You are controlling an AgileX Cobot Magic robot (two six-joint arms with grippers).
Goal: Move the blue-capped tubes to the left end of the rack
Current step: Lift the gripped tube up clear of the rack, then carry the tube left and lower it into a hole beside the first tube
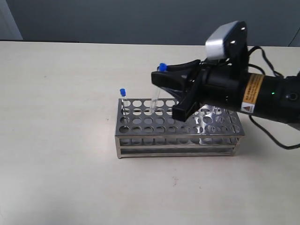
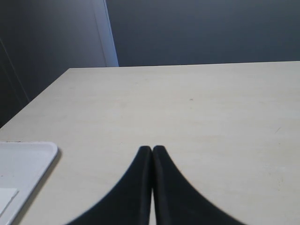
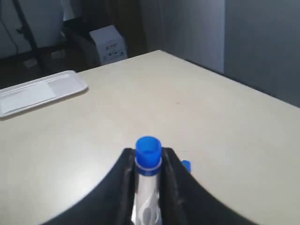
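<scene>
Label (image 1: 253, 93) writing unreadable; right fingers (image 3: 123, 180) grip blue-capped tube (image 3: 148, 157)

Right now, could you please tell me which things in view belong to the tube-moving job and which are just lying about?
Job in hand:
rack
standing blue-capped tube, at the rack's left end
held blue-capped tube, gripped in the right jaws

Lying about:
white tray
white box, beyond the table
</scene>
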